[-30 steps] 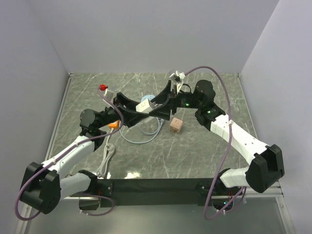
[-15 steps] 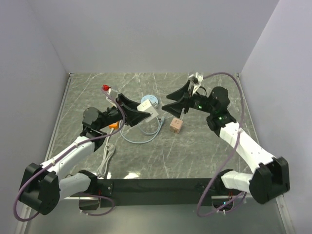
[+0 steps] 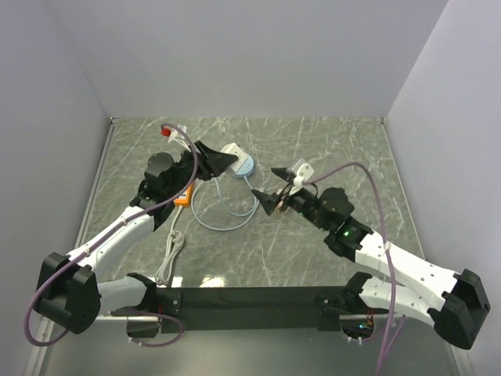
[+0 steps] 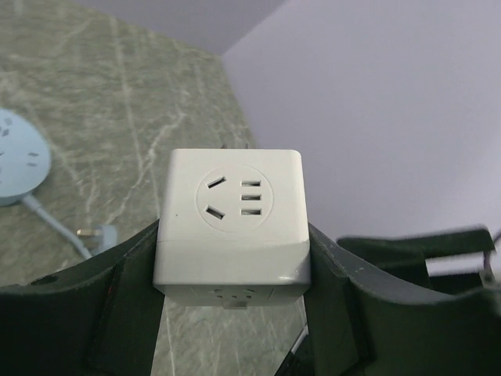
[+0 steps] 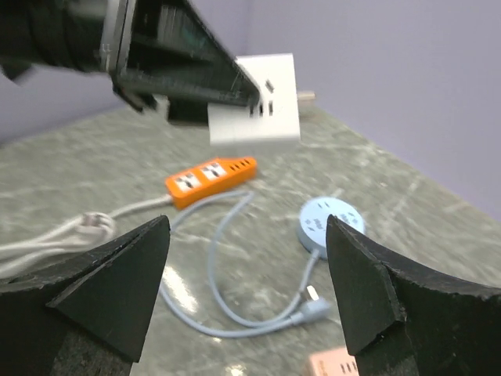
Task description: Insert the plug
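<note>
Your left gripper [image 4: 232, 235] is clamped on the white cube adapter [image 4: 235, 196], one dark finger pressed flat against each of two opposite sides, with the socket face turned up toward that wrist's camera. Two metal prongs [image 4: 235, 145] show at the cube's far edge, pointing away from the wrist. You are holding the cube in the air, clear of the marble table [image 4: 94, 102]. From above it sits at the back left of the table, just beside the round pale-blue socket hub [image 3: 245, 165]; you cannot tell from that view whether it overlaps the hub. Your right gripper [image 5: 246, 227] has its jaws spread wide with nothing between them. It hangs over the middle of the table, well apart from the cube and aimed toward it, so the right wrist camera sees the cube and the left fingers straight ahead. Under the cube in that view lies the orange power strip [image 5: 210, 175], flat on the table with its slots facing up. The blue hub's pale cable [image 5: 227, 305] curls in a loop toward you and ends in a small plug [image 5: 313, 301] lying loose on the marble. A white cord with its own plug [image 5: 86, 225] trails off to the left, and the corner of a pinkish block [image 5: 337, 364] shows at the bottom edge.
</note>
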You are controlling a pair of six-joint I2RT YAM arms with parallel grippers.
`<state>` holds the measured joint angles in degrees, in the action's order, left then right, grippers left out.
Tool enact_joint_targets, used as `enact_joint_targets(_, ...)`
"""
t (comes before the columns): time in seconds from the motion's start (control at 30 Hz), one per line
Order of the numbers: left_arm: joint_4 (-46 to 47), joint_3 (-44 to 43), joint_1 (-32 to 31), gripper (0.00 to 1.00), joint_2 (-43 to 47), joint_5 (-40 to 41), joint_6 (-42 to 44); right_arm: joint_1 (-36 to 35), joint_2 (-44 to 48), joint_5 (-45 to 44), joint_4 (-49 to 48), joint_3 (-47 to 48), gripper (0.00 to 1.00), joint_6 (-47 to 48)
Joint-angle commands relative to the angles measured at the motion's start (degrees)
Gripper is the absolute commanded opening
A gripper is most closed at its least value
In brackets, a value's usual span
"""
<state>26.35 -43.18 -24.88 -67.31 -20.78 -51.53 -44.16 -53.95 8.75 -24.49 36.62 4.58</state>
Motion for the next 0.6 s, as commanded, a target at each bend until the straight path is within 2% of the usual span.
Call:
enact_joint_targets(0.0, -8.1, -5.0, -0.1, 0.01, 2.6, 9.4, -3.1, -5.7, -1.5, -17.8, -9.4, -1.5, 0.86, 10.0)
enact_joint_targets(0.1, -15.7, -7.3, -0.3, 0.01, 2.5, 14.1, -6.0, -11.7, -5.5, -29.5, -16.4, -2.5, 0.85, 16.6)
enact_joint_targets(0.13, -17.5, -8.2, -0.3, 0.01, 2.4, 15.2, -6.6, -13.3, -6.7, -31.8, -21.3, -2.9, 0.85, 20.1)
enact_joint_targets(0.23, -18.5, -7.9, -0.3, 0.01, 2.2, 13.9, -8.6, -17.4, -12.9, -39.1, -27.5, -2.1, 0.85, 25.7)
enact_joint_targets(0.4, -20.3, -8.7, -0.3, 0.01, 1.1, 12.0, -10.5, -20.7, -20.3, -43.6, -34.0, -0.4, 0.84, 32.9)
enact_joint_targets(0.57, -20.5, -8.9, -0.6, 0.01, 0.8, 10.8, -11.5, -21.9, -23.8, -44.4, -39.2, 0.2, 0.85, 37.3)
